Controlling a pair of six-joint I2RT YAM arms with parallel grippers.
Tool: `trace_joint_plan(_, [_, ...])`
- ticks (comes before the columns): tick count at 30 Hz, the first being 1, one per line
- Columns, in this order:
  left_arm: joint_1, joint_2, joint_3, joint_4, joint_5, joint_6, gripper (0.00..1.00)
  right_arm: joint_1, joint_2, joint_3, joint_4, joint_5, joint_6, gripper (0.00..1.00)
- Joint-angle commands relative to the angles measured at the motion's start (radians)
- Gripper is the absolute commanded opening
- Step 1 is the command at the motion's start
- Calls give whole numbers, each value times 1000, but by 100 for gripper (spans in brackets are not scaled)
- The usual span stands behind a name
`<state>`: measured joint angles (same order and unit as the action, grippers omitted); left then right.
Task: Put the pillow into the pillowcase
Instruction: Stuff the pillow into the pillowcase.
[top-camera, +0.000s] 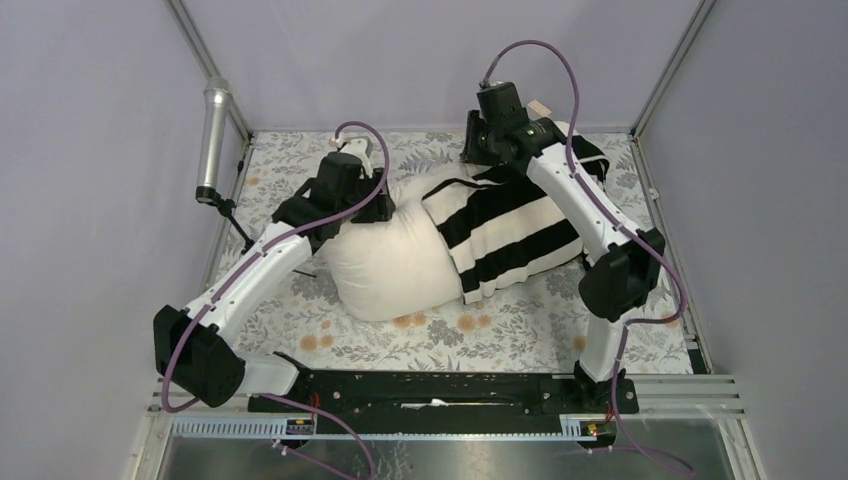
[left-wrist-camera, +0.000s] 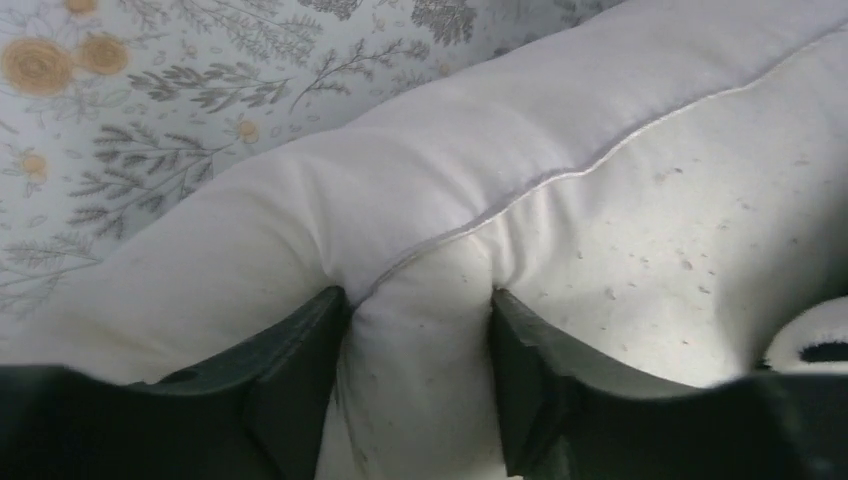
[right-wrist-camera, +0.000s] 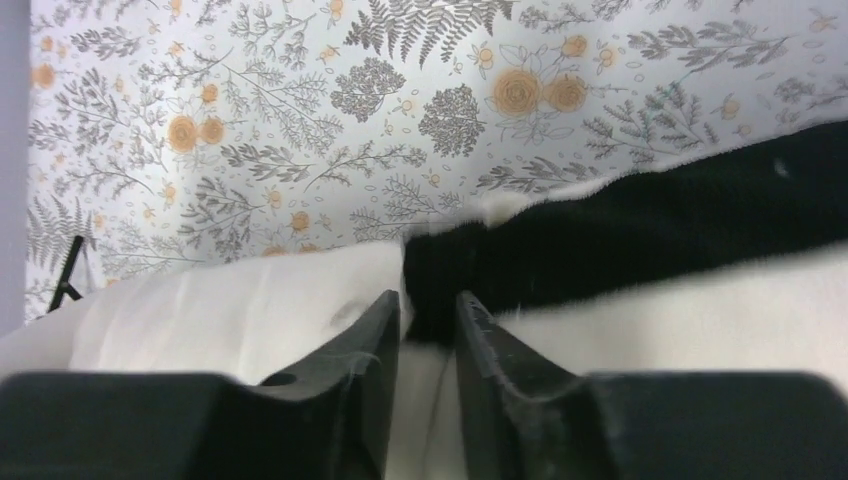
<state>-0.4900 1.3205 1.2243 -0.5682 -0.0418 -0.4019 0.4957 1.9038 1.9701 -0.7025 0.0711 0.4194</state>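
The pillow (top-camera: 385, 260) lies on the flowery cloth (top-camera: 520, 330). Its right half is inside the stripy pillowcase (top-camera: 505, 235), and its left half sticks out. The left gripper (left-wrist-camera: 420, 295) squeezes a fat fold at the pillow's edge. The right gripper (right-wrist-camera: 428, 295), nearly closed, pinches a black stripe of the pillowcase.

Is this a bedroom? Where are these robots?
Probably a robot test booth, not a bedroom. Plain grey walls and silver metal frame posts close in a flower-printed table cover, and a white left robot arm and white right robot arm stand on a black rail at its edge.
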Motion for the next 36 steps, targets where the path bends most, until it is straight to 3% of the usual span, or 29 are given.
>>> trace_joint_plan(1, [-25, 54, -98, 107, 3, -106, 35, 69, -148, -50, 62, 130, -40, 55])
trace_joint_plan(3, [-25, 49, -127, 133, 1, -119, 10, 105, -219, -113, 99, 213, -62, 84])
trace_joint_plan(5, [-25, 33, -150, 149, -14, -127, 0, 149, -296, -181, 128, 284, -71, 98])
trace_joint_plan(8, [-25, 3, -182, 191, -14, -135, 0, 237, -402, -321, 200, 404, -84, 100])
trace_joint_plan(14, [-25, -13, -199, 223, 5, -151, 0, 377, -458, -560, 297, 470, -92, 99])
trace_joint_plan(18, [-25, -28, -204, 238, 0, -157, 0, 382, -411, -611, 346, 471, -128, 100])
trace_joint_plan(23, [-25, -42, -209, 246, -3, -156, 0, 372, -312, -534, 340, 572, -177, 98])
trace_joint_plan(25, [-25, -43, -213, 252, 3, -158, 0, 348, -272, -491, 319, 605, -181, 88])
trace_joint_plan(30, [-25, -44, -229, 277, 10, -164, 0, 260, -228, -368, 245, 597, -139, 25])
trace_joint_plan(32, [-25, -28, -231, 317, 28, -180, 0, 275, -211, -273, 192, 505, -114, 7])
trace_joint_plan(33, [-25, -9, -222, 339, 36, -197, 0, 297, -197, -210, 154, 461, -90, 0])
trace_joint_plan(36, [-25, 70, -148, 404, 104, -268, 0, 428, -157, -60, 109, 216, 25, 0])
